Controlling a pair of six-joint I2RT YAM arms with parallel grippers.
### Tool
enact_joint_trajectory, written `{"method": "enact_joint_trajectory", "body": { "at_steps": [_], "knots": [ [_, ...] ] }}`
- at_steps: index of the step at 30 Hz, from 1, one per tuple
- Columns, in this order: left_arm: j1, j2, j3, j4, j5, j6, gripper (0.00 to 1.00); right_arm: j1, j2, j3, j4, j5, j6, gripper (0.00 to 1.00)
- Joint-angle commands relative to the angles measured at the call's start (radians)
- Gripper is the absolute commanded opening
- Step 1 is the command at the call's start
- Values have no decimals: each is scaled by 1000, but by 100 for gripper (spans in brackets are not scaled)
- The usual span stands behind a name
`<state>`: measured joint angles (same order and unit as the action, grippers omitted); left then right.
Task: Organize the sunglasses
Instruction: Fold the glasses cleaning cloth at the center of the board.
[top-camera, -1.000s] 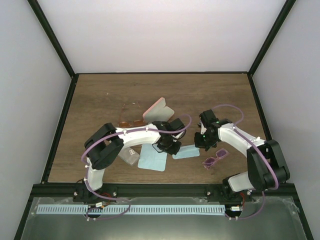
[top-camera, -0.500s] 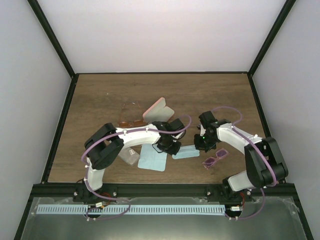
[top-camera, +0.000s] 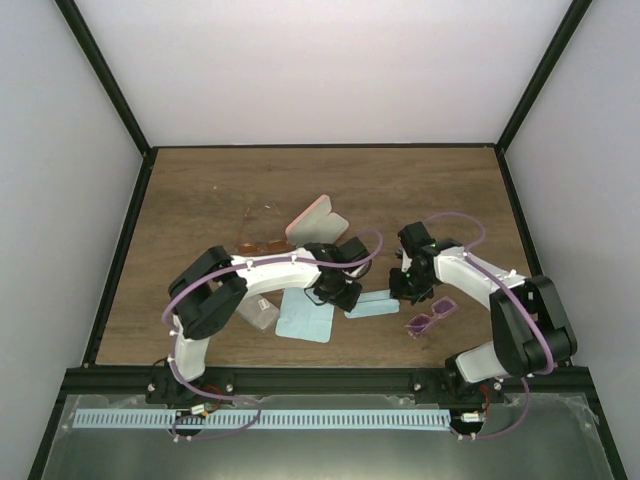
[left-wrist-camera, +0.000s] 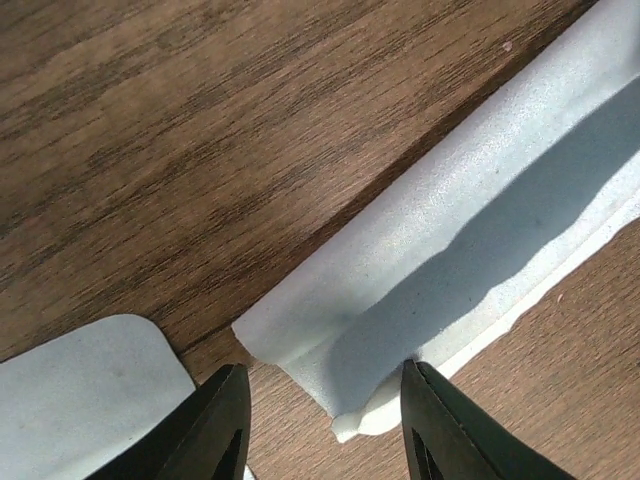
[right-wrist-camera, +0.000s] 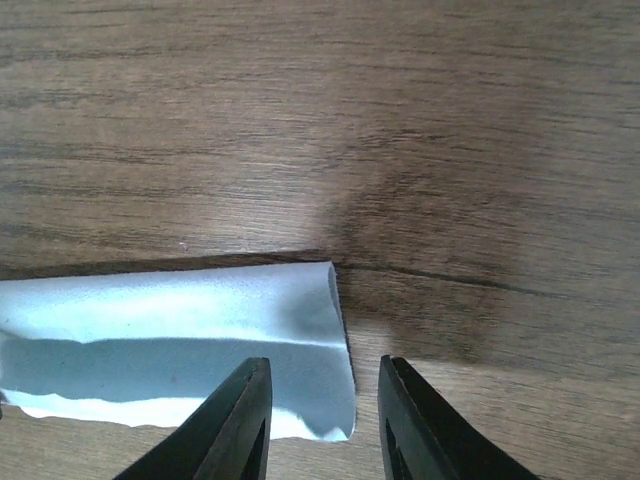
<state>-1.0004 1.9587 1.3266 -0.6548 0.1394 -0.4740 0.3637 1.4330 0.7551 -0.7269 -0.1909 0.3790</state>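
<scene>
The purple-pink sunglasses (top-camera: 430, 319) lie on the table to the right of my right gripper (top-camera: 402, 287). The orange sunglasses (top-camera: 257, 240) lie at the back left, beside a pink case (top-camera: 310, 220). Both grippers hover over the ends of a folded light blue cloth (top-camera: 372, 304). My left gripper (left-wrist-camera: 325, 425) is open, with the cloth's rolled end (left-wrist-camera: 450, 230) lying loose between its fingers. My right gripper (right-wrist-camera: 322, 415) is open too, and the cloth's other end (right-wrist-camera: 170, 335) rests flat on the wood by its left finger.
A second light blue cloth (top-camera: 305, 318) lies flat under the left arm, and its corner (left-wrist-camera: 80, 390) shows in the left wrist view. A translucent case (top-camera: 259, 313) sits left of it. Black frame rails (top-camera: 130, 240) border the wooden table.
Both grippers have gone from shut to open, letting go of the folded cloth's ends. The cloth now lies on the table. The arms have barely moved.
</scene>
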Motion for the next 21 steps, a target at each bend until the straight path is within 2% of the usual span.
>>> {"method": "enact_joint_trajectory", "body": {
  "at_steps": [1,6,12,17,21],
  "knots": [
    [-4,-51,-7,0,-21,-7,43,11,-31,20,-9,44,24,32],
    [-4,-59,-10,6,-50,-19,43,11,-53,41,-6,64,53,33],
    [-3,-39,18,13,-41,-36,42,12,-16,69,5,13,46,27],
    [-4,-36,1,-4,-31,-51,42,11,17,51,-6,11,38,32],
    [-4,-31,-23,-12,-10,-71,43,11,32,42,-8,18,31,33]
  ]
}}
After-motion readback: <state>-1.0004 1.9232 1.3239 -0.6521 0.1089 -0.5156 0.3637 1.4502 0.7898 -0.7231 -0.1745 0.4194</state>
